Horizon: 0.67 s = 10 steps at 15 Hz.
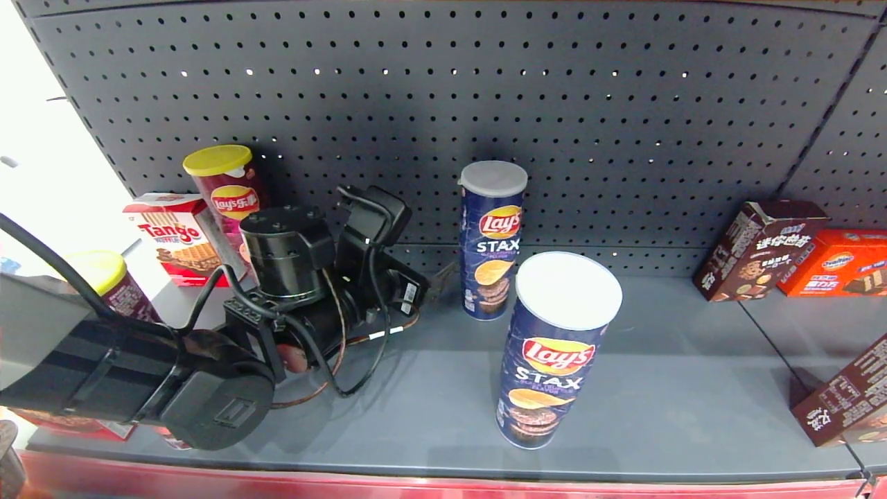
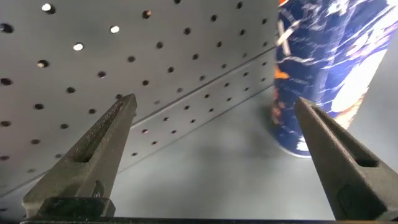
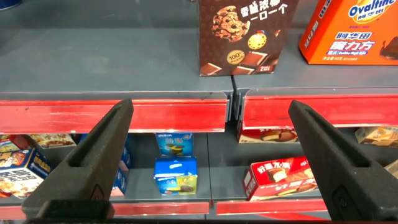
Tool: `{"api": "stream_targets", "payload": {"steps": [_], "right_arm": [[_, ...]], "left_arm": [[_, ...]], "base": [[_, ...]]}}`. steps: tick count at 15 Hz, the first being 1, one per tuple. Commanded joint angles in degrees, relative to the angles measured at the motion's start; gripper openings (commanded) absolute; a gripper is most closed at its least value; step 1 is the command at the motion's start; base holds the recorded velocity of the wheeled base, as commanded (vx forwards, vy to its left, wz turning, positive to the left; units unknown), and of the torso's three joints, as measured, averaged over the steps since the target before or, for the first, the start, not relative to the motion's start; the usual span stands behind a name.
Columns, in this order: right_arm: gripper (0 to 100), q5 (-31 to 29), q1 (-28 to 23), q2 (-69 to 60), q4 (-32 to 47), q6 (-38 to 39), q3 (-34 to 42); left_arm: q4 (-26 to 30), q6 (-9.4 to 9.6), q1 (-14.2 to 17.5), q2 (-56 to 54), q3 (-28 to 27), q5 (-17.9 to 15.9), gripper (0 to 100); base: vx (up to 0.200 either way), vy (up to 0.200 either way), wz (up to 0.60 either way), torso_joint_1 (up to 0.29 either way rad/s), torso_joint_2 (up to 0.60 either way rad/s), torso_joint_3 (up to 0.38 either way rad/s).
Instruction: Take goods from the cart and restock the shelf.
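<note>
Left gripper (image 2: 214, 102): fingers spread wide, nothing between them, low over the shelf (image 1: 693, 388). Rear chip can (image 1: 493, 242): upright, just beyond one fingertip, outside the gap. Front chip can (image 1: 554, 353): upright, farther from the fingers, nearer the shelf edge. Right gripper (image 3: 210, 107): fingers apart, empty, facing lower shelves. Risk, as I judge it: a sideways swing clips the rear can and topples it.

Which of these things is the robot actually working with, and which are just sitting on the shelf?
Likely the job: rear blue chip can, front blue chip can, the open left gripper beside the rear one, shelf.
Just sitting there: yellow-lidded red can, wafer box, brown box, orange box.
</note>
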Motion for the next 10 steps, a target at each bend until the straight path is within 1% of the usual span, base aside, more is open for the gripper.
{"api": "stream_targets", "payload": {"steps": [1, 7, 10], "right_arm": [[100, 0.0, -0.1, 0.1, 0.0, 0.0, 0.0], [100, 0.0, -0.1, 0.1, -0.1, 0.0, 0.0], [100, 0.0, -0.1, 0.1, 0.0, 0.0, 0.0]], "left_arm": [[-0.1, 0.04, 0.0, 1.2, -0.4, 0.1, 100], [0.0, 0.04, 0.0, 3.4, -1.6, 0.1, 100], [0.2, -0.05, 0.0, 4.9, -3.6, 0.0, 100]], "base": [[0.000, 0.000, 0.00, 0.000, 0.00, 0.000], [0.000, 0.000, 0.00, 0.000, 0.00, 0.000], [0.000, 0.000, 0.00, 0.000, 0.00, 0.000]]}}
